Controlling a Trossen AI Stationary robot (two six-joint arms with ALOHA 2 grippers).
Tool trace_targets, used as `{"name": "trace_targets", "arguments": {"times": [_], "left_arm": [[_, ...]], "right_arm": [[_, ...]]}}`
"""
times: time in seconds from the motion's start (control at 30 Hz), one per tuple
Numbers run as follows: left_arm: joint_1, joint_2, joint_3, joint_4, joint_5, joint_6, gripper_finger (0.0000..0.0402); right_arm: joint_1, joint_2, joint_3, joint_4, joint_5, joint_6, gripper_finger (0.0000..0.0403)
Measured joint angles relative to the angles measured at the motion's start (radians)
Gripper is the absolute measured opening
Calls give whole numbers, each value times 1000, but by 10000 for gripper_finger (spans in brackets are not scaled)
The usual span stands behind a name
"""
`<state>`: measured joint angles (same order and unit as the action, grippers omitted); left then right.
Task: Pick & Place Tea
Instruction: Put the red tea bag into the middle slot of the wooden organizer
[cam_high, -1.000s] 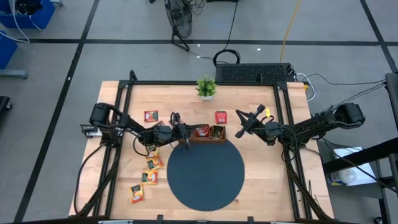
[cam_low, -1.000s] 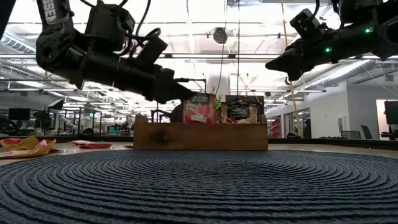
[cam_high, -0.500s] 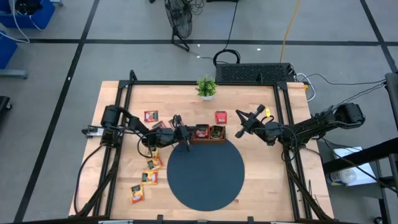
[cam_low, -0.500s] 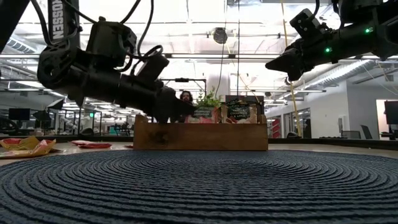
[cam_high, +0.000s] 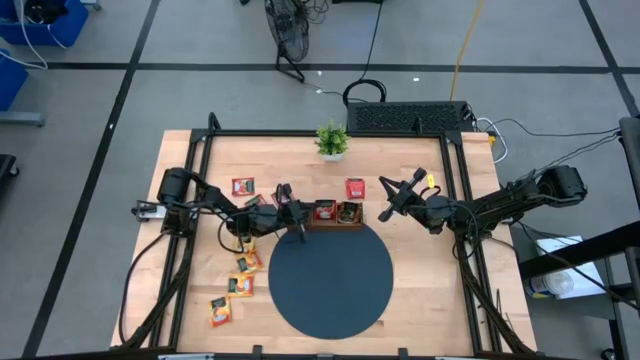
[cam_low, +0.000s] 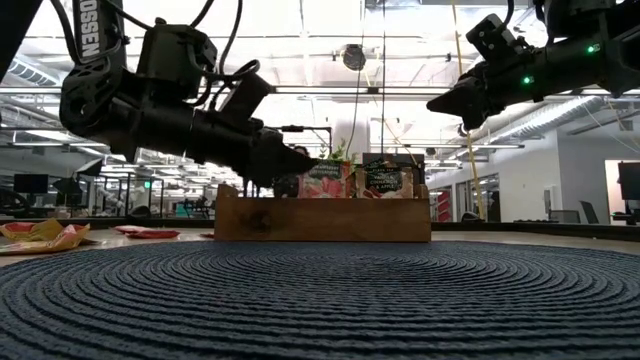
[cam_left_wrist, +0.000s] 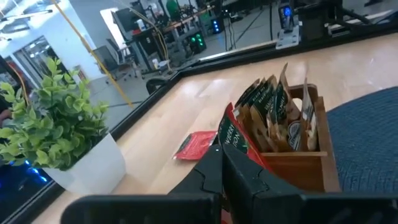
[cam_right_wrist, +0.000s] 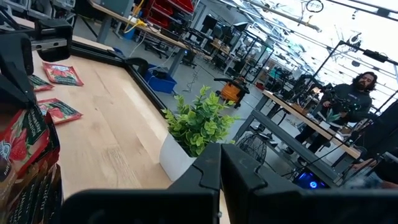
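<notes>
My left gripper (cam_high: 300, 218) sits at the left end of the brown wooden tray (cam_high: 335, 225). Its fingers are together on the top edge of a red tea sachet (cam_left_wrist: 235, 138), which stands in the tray's compartment (cam_low: 325, 180). Dark tea sachets (cam_low: 385, 178) stand in the compartment beside it. My right gripper (cam_high: 385, 213) hangs shut and holds nothing, above the table just right of the tray. Loose red tea sachets (cam_high: 243, 186) lie behind the left arm, and yellow-orange ones (cam_high: 240, 285) lie left of the dark round mat (cam_high: 330, 280).
A small green potted plant (cam_high: 331, 140) stands at the table's back edge. Another red sachet (cam_high: 355, 188) lies behind the tray. Black frame rails run along both table sides. A person (cam_right_wrist: 354, 99) stands in the room behind.
My left gripper lowered the red sachet into the tray from above, then rose slightly; the sachet now stands in its compartment. The right arm has not moved.
</notes>
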<state>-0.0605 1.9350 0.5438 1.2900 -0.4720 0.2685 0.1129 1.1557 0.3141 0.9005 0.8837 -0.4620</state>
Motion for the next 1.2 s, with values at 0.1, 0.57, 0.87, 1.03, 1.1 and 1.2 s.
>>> {"name": "trace_targets", "arguments": {"times": [0.1,0.57,0.87,1.03,1.1,1.2], "left_arm": [[0,0,0,-4,-20,-12,18],[0,0,0,0,-80,-69,128],[-13,-101,8,-108,-114,-20,194],[9,-353,159,-710,-105,-17,175],[33,-412,275,-1030,-27,-76,161],[76,-435,455,-1405,167,-181,137]], "right_arm": [[0,0,0,0,0,1,0],[0,0,0,-4,0,1,0],[0,0,0,-32,0,4,0],[0,0,0,-45,5,5,0],[0,0,0,-61,33,0,0],[0,0,0,-79,80,2,0]]}}
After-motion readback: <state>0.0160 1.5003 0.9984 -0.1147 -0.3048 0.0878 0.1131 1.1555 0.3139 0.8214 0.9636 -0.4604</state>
